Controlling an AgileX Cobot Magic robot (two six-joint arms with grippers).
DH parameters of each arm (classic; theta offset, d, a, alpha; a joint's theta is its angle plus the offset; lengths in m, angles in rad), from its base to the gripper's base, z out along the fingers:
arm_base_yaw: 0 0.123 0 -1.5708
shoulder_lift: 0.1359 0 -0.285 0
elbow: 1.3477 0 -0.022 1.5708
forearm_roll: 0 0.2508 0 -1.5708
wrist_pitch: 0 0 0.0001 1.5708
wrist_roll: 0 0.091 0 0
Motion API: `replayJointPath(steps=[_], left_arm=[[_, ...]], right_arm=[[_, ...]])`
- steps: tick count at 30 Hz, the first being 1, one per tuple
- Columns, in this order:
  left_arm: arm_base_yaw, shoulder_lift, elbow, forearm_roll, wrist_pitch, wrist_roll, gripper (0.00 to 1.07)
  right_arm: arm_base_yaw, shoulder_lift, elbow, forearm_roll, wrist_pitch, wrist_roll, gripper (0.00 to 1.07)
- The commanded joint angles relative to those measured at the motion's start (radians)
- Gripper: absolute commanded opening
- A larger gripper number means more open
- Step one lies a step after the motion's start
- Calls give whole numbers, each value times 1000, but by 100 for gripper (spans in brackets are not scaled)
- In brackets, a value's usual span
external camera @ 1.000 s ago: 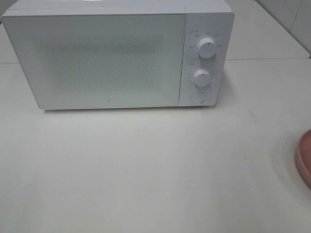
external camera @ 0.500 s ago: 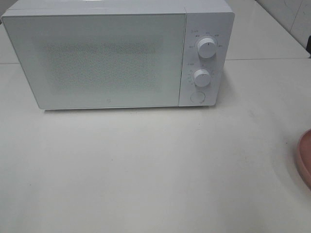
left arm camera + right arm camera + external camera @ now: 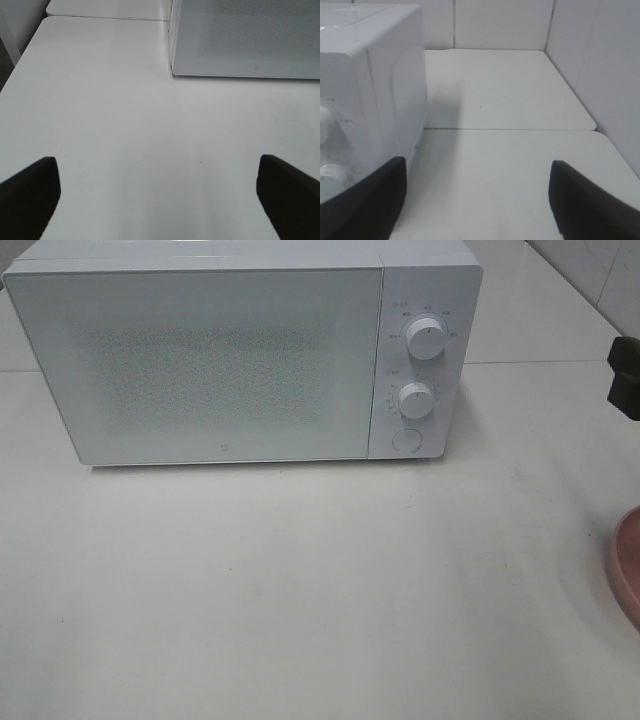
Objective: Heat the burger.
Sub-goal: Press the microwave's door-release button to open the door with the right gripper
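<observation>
Microwave shut, both arms empty, burger out of sight

White microwave (image 3: 220, 360) stands on the pale table (image 3: 300, 590), door closed. The panel on its knob side carries an upper knob (image 3: 426, 340), a lower knob (image 3: 414, 398) and a round button (image 3: 406, 439) below them.

Left fingers (image 3: 30, 190): spread wide, nothing between them, over bare table in front of the microwave's door corner on the side away from the knobs.

Right fingers (image 3: 580, 200): spread, nothing held, beside the microwave's knob side and facing the tiled wall (image 3: 500, 25) behind. In the high view a dark part of the right arm (image 3: 625, 375) shows at the frame edge, well apart from the microwave on that same side.

Pink dish (image 3: 628, 570): only its rim shows, on the table in front of the microwave and well off to its knob side.

Burger: in no view; cannot tell where it lies
</observation>
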Motion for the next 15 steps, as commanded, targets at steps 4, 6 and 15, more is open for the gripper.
replayJointPath(steps=[4,6,15], left_arm=[[0,-16,1,-5,-15,1,100],[0,-16,1,-5,-15,1,100],[0,-16,1,-5,-15,1,100]], right_arm=[[105,48,19,154,-163,-150,76],[184,88,28,233,-220,-192,76],[384,230,28,402,-409,-251,76]])
